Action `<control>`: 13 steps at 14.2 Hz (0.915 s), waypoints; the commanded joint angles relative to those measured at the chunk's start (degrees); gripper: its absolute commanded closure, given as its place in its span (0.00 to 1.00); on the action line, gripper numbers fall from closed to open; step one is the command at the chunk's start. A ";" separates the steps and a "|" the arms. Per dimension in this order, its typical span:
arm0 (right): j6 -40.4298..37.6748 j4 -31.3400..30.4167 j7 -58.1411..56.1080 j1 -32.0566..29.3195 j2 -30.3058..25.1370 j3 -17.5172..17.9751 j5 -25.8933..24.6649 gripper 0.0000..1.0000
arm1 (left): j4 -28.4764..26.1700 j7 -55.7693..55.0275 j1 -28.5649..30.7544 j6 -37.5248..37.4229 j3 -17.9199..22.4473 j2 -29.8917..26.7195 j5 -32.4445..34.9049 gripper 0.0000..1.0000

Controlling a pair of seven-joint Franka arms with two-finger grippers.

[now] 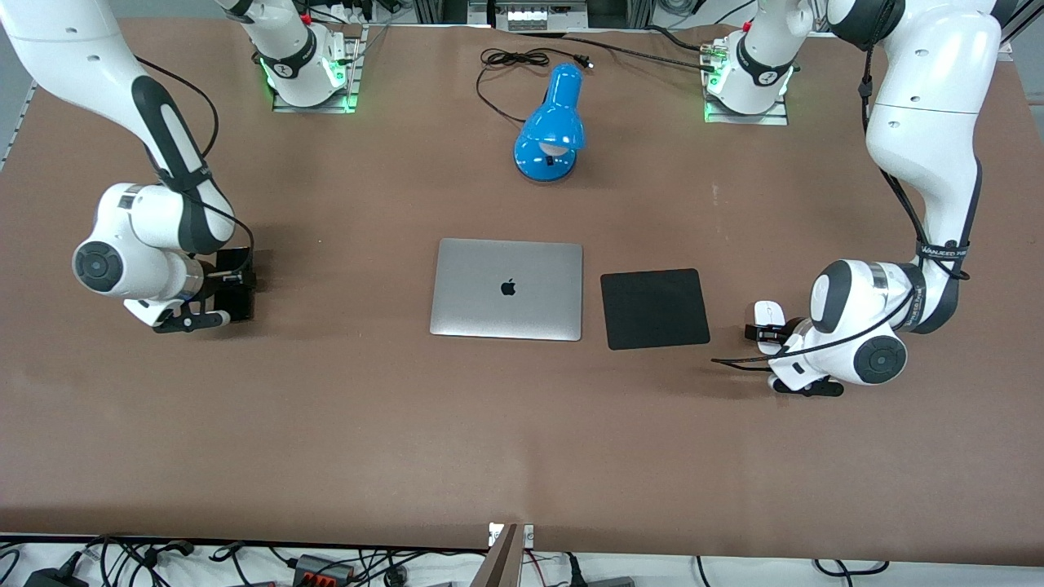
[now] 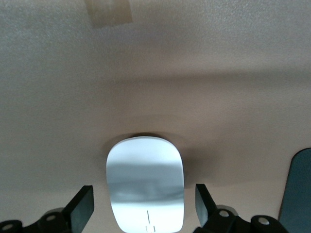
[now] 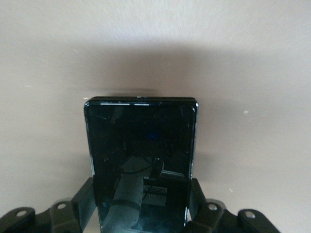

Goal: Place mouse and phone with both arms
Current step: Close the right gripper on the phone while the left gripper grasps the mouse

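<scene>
The white oval mouse [image 1: 768, 313] lies on the brown table [image 1: 522, 424] beside the black mouse pad [image 1: 655, 308], toward the left arm's end. My left gripper [image 1: 767, 334] is down around it. In the left wrist view the mouse [image 2: 145, 179] sits between the fingers [image 2: 81, 211] with a gap on each side, so the left gripper [image 2: 144, 209] is open. The black phone [image 1: 236, 281] is toward the right arm's end of the table. My right gripper [image 1: 231, 287] is shut on the phone [image 3: 141, 145], its pads [image 3: 83, 200] pressing the long edges at the right gripper [image 3: 141, 204].
A closed silver laptop [image 1: 507, 289] lies mid-table next to the mouse pad, whose edge [image 2: 297, 194] shows in the left wrist view. A blue desk lamp [image 1: 551, 122] and its black cord [image 1: 514, 61] sit farther from the front camera than the laptop.
</scene>
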 commanded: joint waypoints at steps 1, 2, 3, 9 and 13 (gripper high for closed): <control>-10.49 4.66 1.34 2.48 -4.84 1.25 0.44 0.74 | -0.83 1.69 0.08 0.68 0.12 -0.41 -1.11 0.22; -12.62 7.38 4.14 3.80 -4.32 1.25 0.44 0.74 | -0.83 1.69 0.08 0.68 0.12 -0.41 -1.11 0.26; -13.51 8.98 7.30 5.55 -3.62 1.34 0.53 0.74 | -0.74 1.77 0.08 0.59 0.03 -0.41 -1.11 0.29; -7.21 9.17 19.00 14.78 0.69 1.34 6.77 0.74 | -0.66 1.51 -0.53 -0.03 0.03 -0.85 -1.11 0.42; -3.07 9.17 26.92 19.98 3.59 1.34 6.77 0.74 | 0.39 0.90 -0.71 -2.12 -1.63 -1.73 -1.20 0.46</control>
